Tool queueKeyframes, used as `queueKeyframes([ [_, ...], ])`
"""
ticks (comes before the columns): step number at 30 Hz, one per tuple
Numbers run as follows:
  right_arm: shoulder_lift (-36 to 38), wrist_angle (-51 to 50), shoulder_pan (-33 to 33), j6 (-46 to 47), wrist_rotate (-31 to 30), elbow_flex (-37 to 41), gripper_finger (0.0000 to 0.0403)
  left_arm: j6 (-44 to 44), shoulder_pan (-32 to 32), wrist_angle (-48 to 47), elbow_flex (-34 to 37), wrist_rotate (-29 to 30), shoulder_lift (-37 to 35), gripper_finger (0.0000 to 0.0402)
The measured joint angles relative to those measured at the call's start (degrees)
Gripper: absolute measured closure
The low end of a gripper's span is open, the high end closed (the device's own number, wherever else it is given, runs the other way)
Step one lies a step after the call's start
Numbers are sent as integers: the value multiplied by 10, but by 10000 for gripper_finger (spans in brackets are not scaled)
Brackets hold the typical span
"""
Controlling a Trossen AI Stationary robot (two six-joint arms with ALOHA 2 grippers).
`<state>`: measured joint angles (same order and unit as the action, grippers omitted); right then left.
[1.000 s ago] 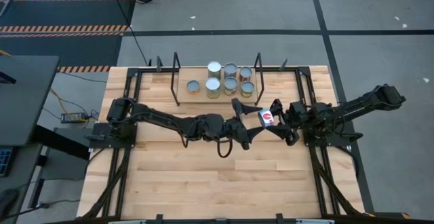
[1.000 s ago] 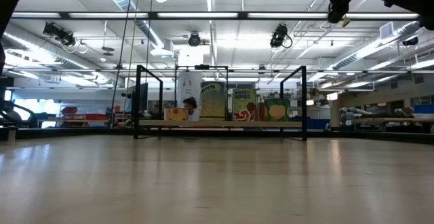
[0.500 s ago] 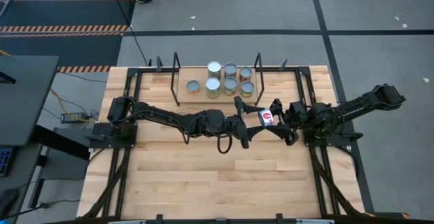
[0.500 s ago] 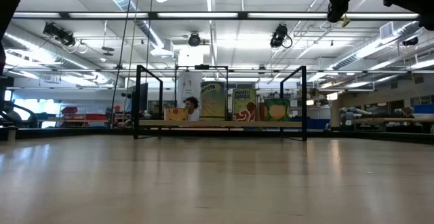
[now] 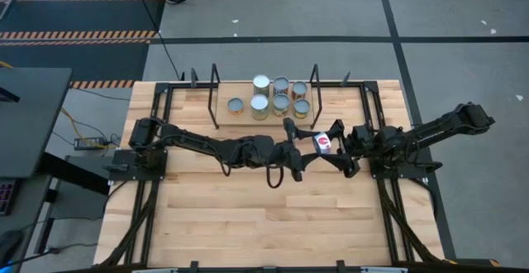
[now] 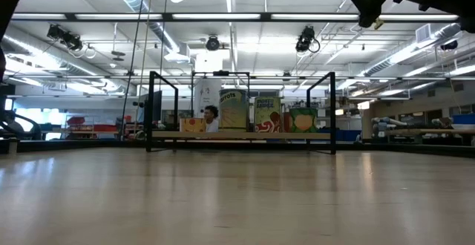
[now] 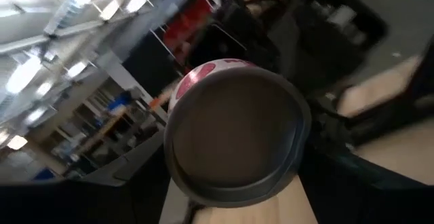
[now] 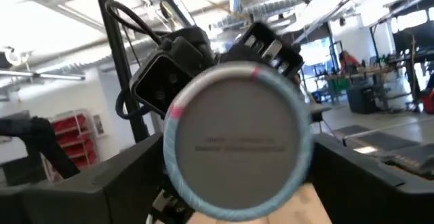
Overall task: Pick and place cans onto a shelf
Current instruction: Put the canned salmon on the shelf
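A can with a red and white label (image 5: 323, 141) lies on its side in the air over the table's middle, between my two grippers. My right gripper (image 5: 335, 138) is letting go of it on the right. One round end faces the right wrist view (image 8: 237, 142). My left gripper (image 5: 303, 146) is at the can's other end (image 7: 234, 139); I cannot tell whether it touches the can. Several cans (image 5: 281, 102) stand upright on the shelf (image 5: 223, 112) at the table's far edge. The shelf also shows in the low view (image 6: 241, 135). My right gripper is letting go of the can's right-hand end (image 5: 329, 141), the can's sides between its two fingers. The fingers come level from the table's right and lie along the can. The can is on its side, lifted clear of the table. The can's own end hides the place of contact in the wrist view.
The shelf has black upright posts (image 5: 214, 79) at its corners and bare board at its left part. The wide butcher-block tabletop (image 5: 248, 215) lies bare toward the near edge. Black arm frames (image 5: 136, 161) run along both table sides.
I cannot tell whether my left gripper has closed on the can. The can has shifted a little toward the left gripper, staying on its side and clear of the table.
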<state>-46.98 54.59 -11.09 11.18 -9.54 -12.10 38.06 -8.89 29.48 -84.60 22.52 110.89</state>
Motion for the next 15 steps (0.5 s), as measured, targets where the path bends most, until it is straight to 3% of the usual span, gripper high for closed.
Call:
queueKeyframes([
  [5,22,8,0,-17,-14,0,40,-55,-1,-125,-1,-3,-50,125],
  [9,39,7,1,-26,-16,0,38,-72,5,-280,0,-3,-109,126],
  [15,43,-47,0,-25,-13,0,38,-141,68,-533,-1,-2,-215,126],
])
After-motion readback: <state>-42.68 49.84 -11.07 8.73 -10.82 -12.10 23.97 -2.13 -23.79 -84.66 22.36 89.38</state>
